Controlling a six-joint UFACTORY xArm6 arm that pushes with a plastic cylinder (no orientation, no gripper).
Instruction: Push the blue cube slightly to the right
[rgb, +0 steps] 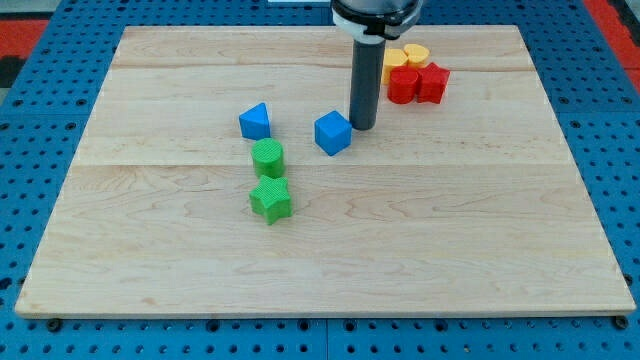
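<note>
Farthest to the left of my tip (362, 127) sits a blue triangular block (255, 122), well apart from it. Below that block, and down-left of my tip, a green cylinder (268, 157) stands just above a green star-shaped block (271, 200); the two look to be touching or nearly so.

The blue cube (333, 132), the block I am to move, lies just beside my tip on its left, a shade lower in the view; whether they touch I cannot tell. My tip is a bare rod with no jaws, so there is nothing to open, close or hold.

Up and to the right of my tip a cluster sits near: a yellow cylinder (395, 60) partly hidden behind the rod, a yellow heart-shaped block (415, 53), and two red blocks (418, 83) pressed together, a cylinder and a star-shaped block.

The main risk, in my judgement, is position: my tip stands on the cube's right, the side it must travel toward. Any push from here would send it left, toward the green pair. Going round too tightly could clip and spin the cube, and overshooting right could carry it toward the red blocks.

No containers are on the wooden board (450, 240); every block lies loose on it.
</note>
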